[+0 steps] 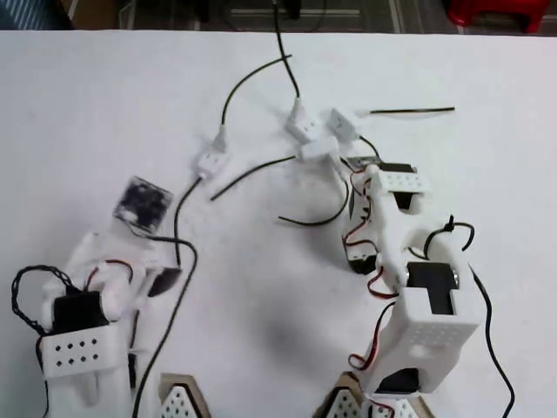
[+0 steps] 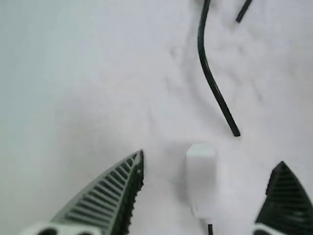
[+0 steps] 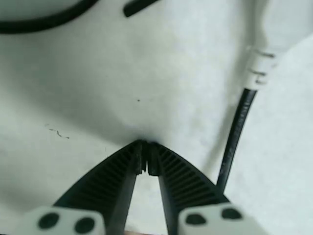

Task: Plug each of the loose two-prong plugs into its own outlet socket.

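In the left wrist view my left gripper is open. A white plug lies on the table in the gap between its ribbed fingers, touching neither, with its black cord leading back toward the wrist. My right gripper is shut, tips together on nothing, just above the bare table. A white plug with a ribbed collar and a black cord lies beside it. In the high view a cluster of white plug and socket blocks sits mid-table. Another white block lies to its left.
Black cords loop over the white table, one running between the arms toward the front edge. A loose cord end lies just beyond the left gripper's plug. A short cord piece lies at the back right.
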Controlling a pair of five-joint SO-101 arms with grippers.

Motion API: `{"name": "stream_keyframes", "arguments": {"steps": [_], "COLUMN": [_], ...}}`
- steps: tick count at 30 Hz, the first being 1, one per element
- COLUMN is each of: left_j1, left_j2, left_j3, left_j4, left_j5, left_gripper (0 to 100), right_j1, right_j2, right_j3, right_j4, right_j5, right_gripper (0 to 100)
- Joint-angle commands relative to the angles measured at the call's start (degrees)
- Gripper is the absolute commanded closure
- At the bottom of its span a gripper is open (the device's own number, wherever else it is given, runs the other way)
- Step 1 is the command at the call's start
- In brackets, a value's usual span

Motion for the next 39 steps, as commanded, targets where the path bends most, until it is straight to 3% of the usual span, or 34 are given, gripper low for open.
{"name": "stream_keyframes", "arguments": {"steps": [1, 9, 13, 23, 29, 32, 35, 39], "left_j1": [-0.92, -0.92, -1.01, -3.91, -5.67, -5.14, -2.59, -1.36], "left_j2": [-0.75, -0.75, 0.13, 27.38, 34.51, 37.05, 39.43, 39.78], "left_j3": [-0.44, -0.7, 0.0, -9.93, -10.2, -9.32, -8.26, -8.26], "left_j4": [1.41, 1.93, -2.2, -3.78, -3.6, -5.01, -8.09, -7.91], "left_j5": [7.47, 10.99, 10.99, 10.99, 10.81, 10.37, 7.21, 8.97], "left_gripper": [61, 62, 62, 62, 62, 67, 78, 93], "right_j1": [-0.13, -0.13, -0.13, -0.13, -0.13, -0.13, -0.13, -0.13], "right_j2": [-0.31, -0.13, -0.04, 0.04, 0.04, 0.04, 0.04, 0.04], "right_j3": [0.35, 0.09, 0.0, 0.0, 0.0, 0.0, 0.0, 0.0], "right_j4": [-1.54, -1.71, -1.71, -3.03, -3.03, -3.03, -3.3, -3.3], "right_j5": [-0.7, -0.79, -0.79, -3.08, -3.08, -3.25, -3.52, -3.52], "right_gripper": [97.8, 97.8, 97.8, 97.8, 97.8, 97.8, 97.8, 97.8]}}
